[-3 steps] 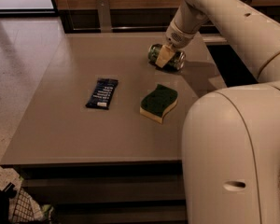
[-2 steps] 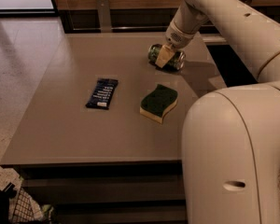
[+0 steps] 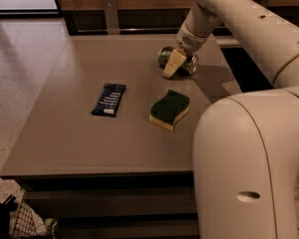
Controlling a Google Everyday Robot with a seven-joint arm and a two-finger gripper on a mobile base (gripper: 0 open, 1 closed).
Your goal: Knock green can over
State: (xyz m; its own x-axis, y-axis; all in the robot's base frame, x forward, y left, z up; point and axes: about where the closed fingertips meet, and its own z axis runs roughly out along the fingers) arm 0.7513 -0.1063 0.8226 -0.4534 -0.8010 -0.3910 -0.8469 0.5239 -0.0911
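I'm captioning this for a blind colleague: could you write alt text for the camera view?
The robot's gripper is right at the green can on the far right of a brown table; the can seems to lie on its side. Nearer the camera sit a green-topped sponge and a dark snack bar.

Matt cream plastic gripper upper centre-right at the shiny metal green can, smooth matt table, rough-topped foam sponge, glossy dark-wrapped bar, polished speckled floor left.
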